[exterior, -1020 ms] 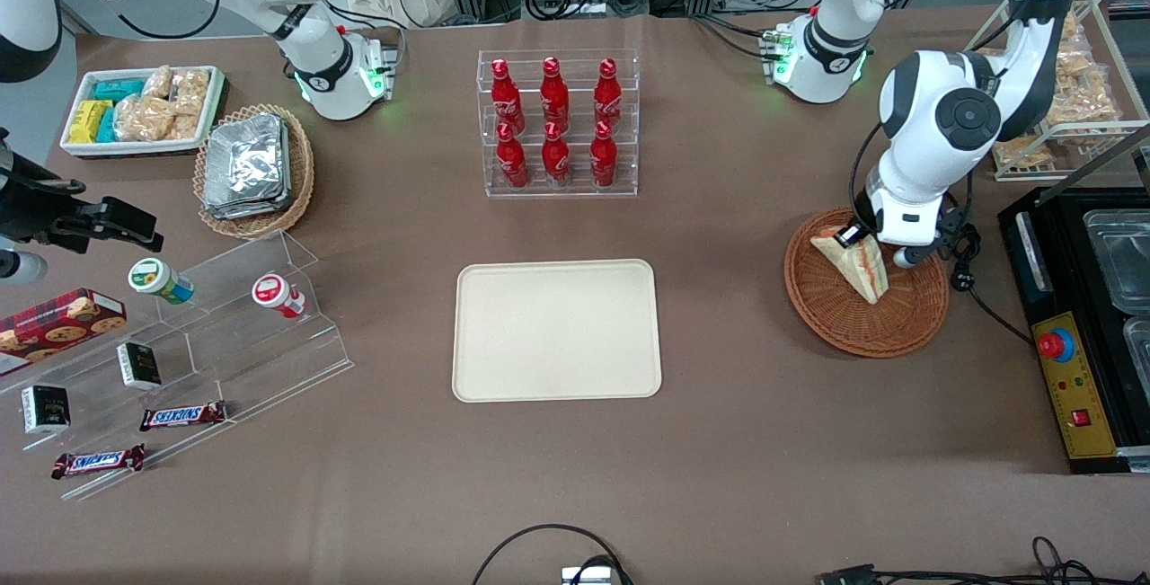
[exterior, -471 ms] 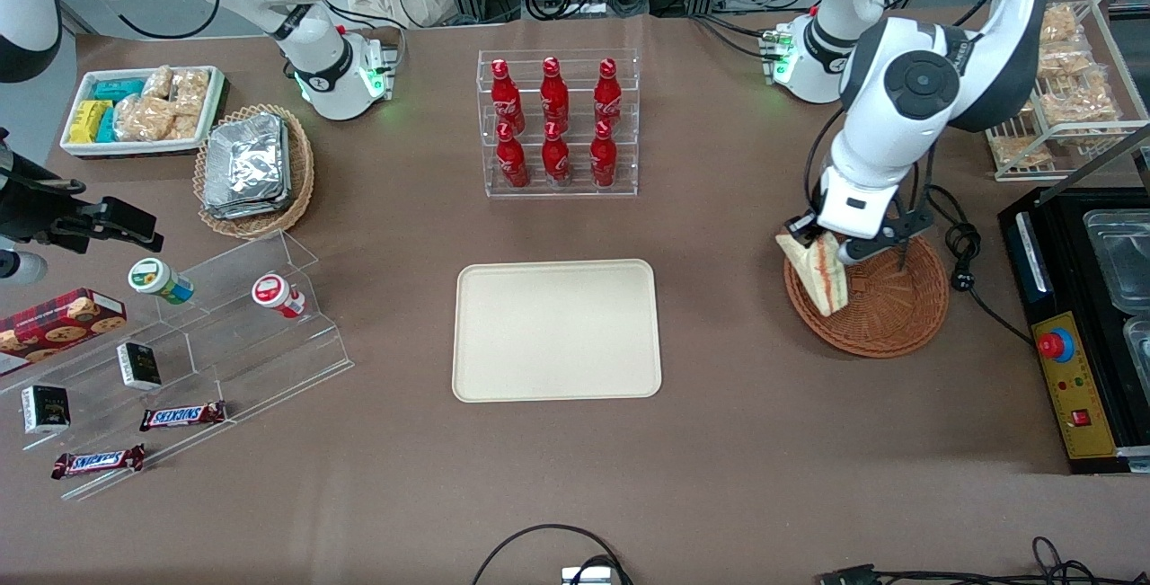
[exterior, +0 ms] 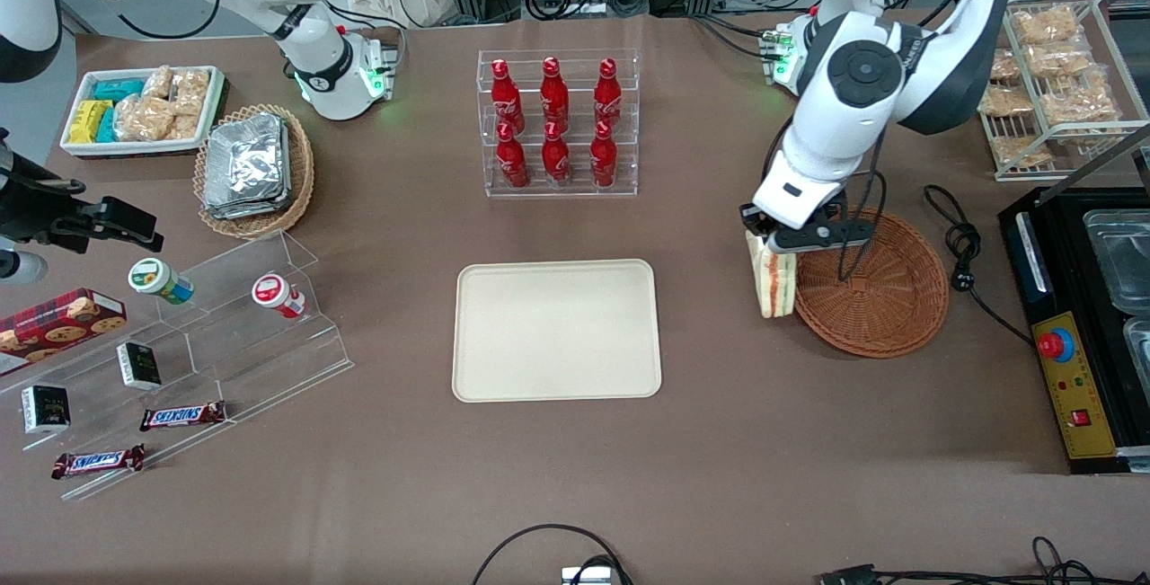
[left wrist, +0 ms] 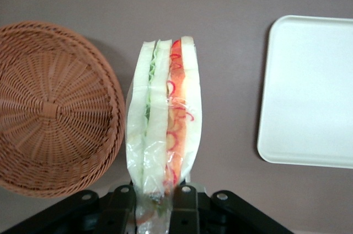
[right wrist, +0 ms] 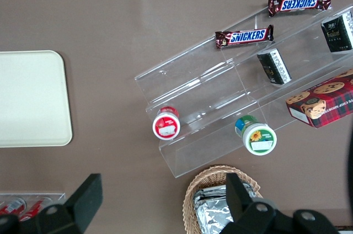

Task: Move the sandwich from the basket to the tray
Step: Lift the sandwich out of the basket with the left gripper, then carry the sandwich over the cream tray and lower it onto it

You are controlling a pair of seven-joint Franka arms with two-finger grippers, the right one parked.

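Note:
My left gripper (exterior: 774, 242) is shut on the clear-wrapped sandwich (exterior: 774, 279), which hangs point-down in the air just outside the basket's rim, on the tray's side. In the left wrist view the sandwich (left wrist: 164, 118) shows its white bread and red and green filling, with the black fingers (left wrist: 185, 212) pinching its wrapper end at my gripper (left wrist: 155, 212). The reddish-brown wicker basket (exterior: 885, 297) (left wrist: 49, 107) holds nothing. The cream tray (exterior: 556, 330) (left wrist: 314, 90) lies flat at the table's middle with nothing on it.
A clear rack of red bottles (exterior: 557, 122) stands farther from the front camera than the tray. A black box with a red button (exterior: 1074, 333) and a wire rack of bagged snacks (exterior: 1051, 82) lie at the working arm's end. A black cable (exterior: 957, 239) runs beside the basket.
The gripper has lifted the sandwich out of the basket and carried it over the rim toward the tray. The basket is now empty.

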